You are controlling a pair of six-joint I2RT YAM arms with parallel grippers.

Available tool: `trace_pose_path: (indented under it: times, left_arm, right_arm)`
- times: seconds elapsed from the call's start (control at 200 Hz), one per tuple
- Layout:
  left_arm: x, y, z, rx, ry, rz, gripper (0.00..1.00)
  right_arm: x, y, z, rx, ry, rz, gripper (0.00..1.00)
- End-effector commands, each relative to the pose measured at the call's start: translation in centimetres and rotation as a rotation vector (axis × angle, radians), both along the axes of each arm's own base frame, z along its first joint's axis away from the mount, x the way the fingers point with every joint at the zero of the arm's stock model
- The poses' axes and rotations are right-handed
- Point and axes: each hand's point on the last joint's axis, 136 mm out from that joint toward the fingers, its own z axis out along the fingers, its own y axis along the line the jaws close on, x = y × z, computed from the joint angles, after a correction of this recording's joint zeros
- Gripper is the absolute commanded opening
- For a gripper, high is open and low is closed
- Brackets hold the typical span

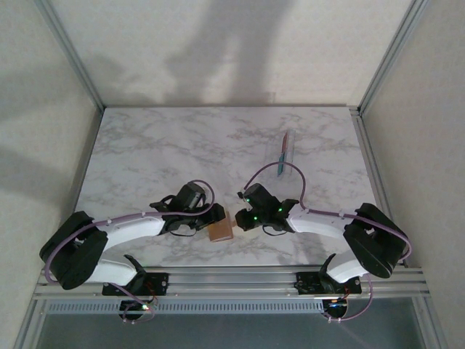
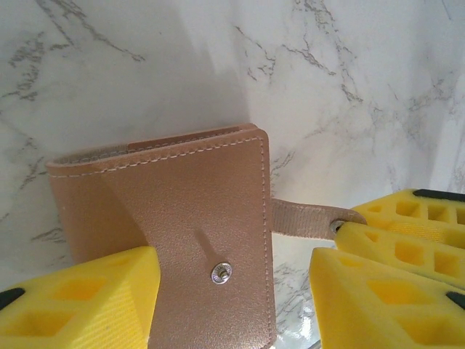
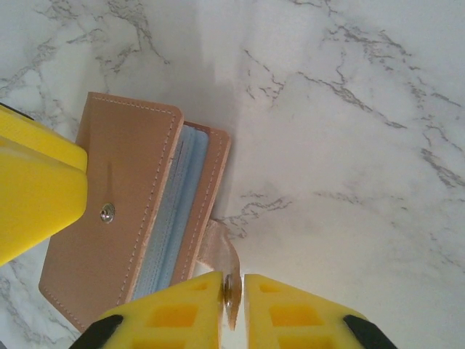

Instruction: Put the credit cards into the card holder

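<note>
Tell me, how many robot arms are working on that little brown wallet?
2. The left arm reaches in from the left, its fingers straddling the wallet; the right arm comes from the right, pinching the wallet's clasp tab. None looks hidden.

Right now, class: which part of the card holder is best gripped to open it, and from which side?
Probably the clasp tab, from its free end: it juts past the card holder, thin and flat, where the right gripper pinches it.

I find nothing to read. The card holder (image 2: 196,211) shows plain tan leather and a bare snap stud (image 2: 221,273), and the credit cards (image 1: 285,147) far across the table (image 1: 160,145) are too small to make out.
</note>
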Motion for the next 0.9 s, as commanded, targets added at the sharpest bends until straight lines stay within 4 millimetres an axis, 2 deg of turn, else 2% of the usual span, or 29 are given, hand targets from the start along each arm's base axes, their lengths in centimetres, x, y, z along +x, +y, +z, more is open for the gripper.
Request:
trace_pose_path:
  times: [0.0,0.13,0.2,0.25,0.295,0.375,0.42,0.601,0.891]
  left_arm:
    - [-0.2,1.1,-0.4,0.045,-0.007,0.018,0.57]
    - [-0.4,1.1,-0.5,0.042,0.0,0.02,0.57]
    - [-0.3,1.1,-0.5,0.036,-0.008,0.024,0.57]
    - [-0.4,1.2,-0.6,0.043,-0.005,0.023,0.57]
    - [-0.4,1.2,-0.7,0.048,0.001,0.022,0.57]
    - [-0.5,1.2,-0.8,0.041,0.001,0.02,0.56]
    - [-0.5,1.2,-0.7,0.038,-0.004,0.02,0.56]
    - [-0.4,1.0,-0.6,0.037,-0.003,0.016,0.56]
    - [-0.4,2.0,-0.1,0.051,-0.017,0.042,0.54]
  right_arm:
    - [0.1,0.2,1.3,0.026,-0.017,0.013,0.14]
    - [0.0,0.2,1.6,0.029,-0.017,0.023,0.18]
    - [-0.1,0.4,1.7,0.035,-0.019,0.036,0.05]
    - [-0.1,0.3,1.4,0.03,-0.016,0.037,0.02]
    - [-0.1,0.3,1.1,0.023,-0.009,0.035,0.03]
    - [-0.1,0.6,0.9,0.026,0.006,0.038,0.12]
    - [-0.1,0.6,0.7,0.024,0.008,0.04,0.13]
    - [-0.1,1.0,0.8,0.036,0.015,0.047,0.0]
    - [-0.4,1.9,1.9,0.082,0.02,0.085,0.0]
